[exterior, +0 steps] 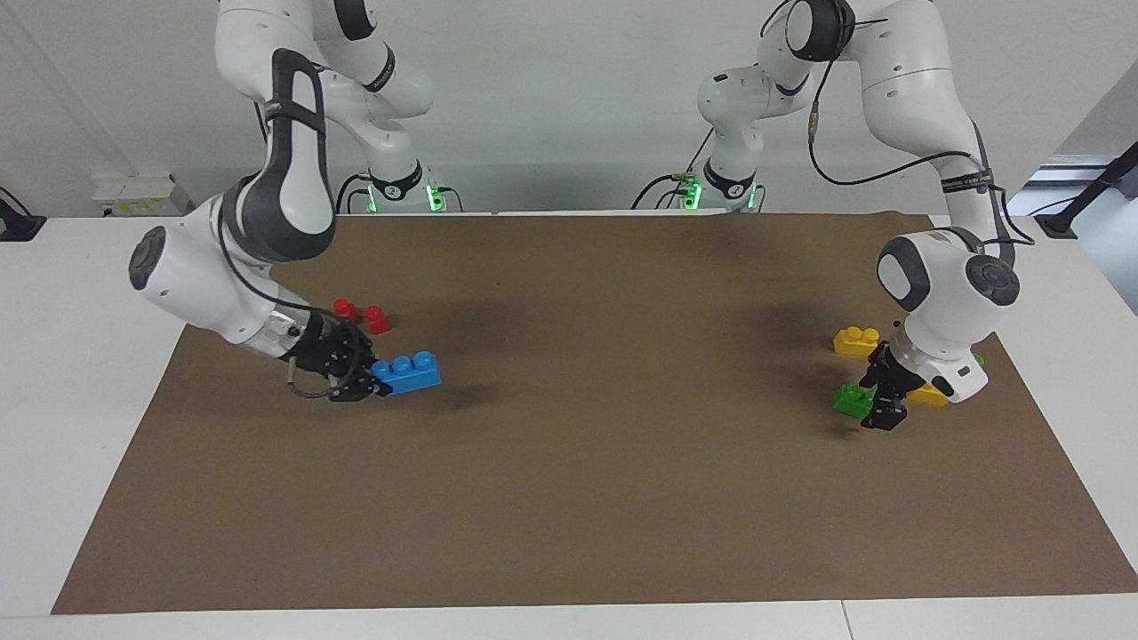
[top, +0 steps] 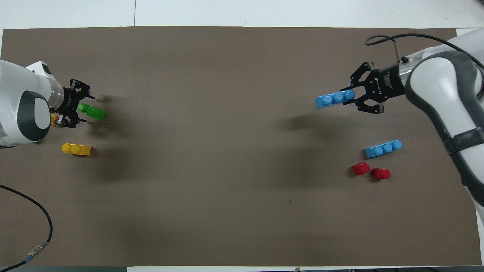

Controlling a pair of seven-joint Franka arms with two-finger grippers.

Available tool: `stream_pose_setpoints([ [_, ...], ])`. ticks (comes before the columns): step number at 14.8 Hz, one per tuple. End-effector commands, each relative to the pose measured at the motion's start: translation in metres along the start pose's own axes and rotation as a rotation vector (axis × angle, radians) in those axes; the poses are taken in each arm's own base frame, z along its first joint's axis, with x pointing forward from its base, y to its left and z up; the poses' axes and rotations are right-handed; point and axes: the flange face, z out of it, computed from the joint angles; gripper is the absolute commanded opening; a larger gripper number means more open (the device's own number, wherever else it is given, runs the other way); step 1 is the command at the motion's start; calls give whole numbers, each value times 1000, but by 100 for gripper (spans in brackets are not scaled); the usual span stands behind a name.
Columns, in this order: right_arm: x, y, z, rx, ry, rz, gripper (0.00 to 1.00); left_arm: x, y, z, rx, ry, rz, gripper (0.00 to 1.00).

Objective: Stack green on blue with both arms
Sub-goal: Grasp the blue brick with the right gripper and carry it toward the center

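Right pincer [exterior: 373, 384] angles low over its end of the worktop, fingers clamped; left pincer [exterior: 876, 400] points down, fingers still wide open.

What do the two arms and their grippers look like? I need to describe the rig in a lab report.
Both arms are glossy white, rounded and jointed, with dark grey bands and caps at the joints. The left arm carries a thin black cable looped along it; green lights glow at both bases. The left gripper and right gripper are small, black, skeletal two-finger claws.

Green brick [top: 92, 111] — blue brick [top: 334, 99]
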Motion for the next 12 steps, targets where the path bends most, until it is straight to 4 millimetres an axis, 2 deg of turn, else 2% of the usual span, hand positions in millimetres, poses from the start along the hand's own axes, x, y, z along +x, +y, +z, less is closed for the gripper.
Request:
stream_pose_setpoints([
  [1, -90, -16, 44, 43, 8, 23, 0, 3, -1, 3, -4, 12, 11, 49],
  [3, -133, -16, 76, 132, 30, 165, 0, 3, -1, 3, -4, 12, 11, 22],
  [5, -157, -4, 105, 156, 37, 215, 0, 2, 0, 2, -5, 12, 14, 0],
  [9, -187, 19, 162, 141, 38, 246, 0, 0, 1, 1, 6, 6, 18, 0],
  [11, -181, 29, 185, 144, 49, 257, 0, -11, 5, -9, 23, -4, 28, 0],
  [12, -183, 33, 197, 144, 52, 254, 0, -23, 8, -21, 34, -8, 36, 0],
])
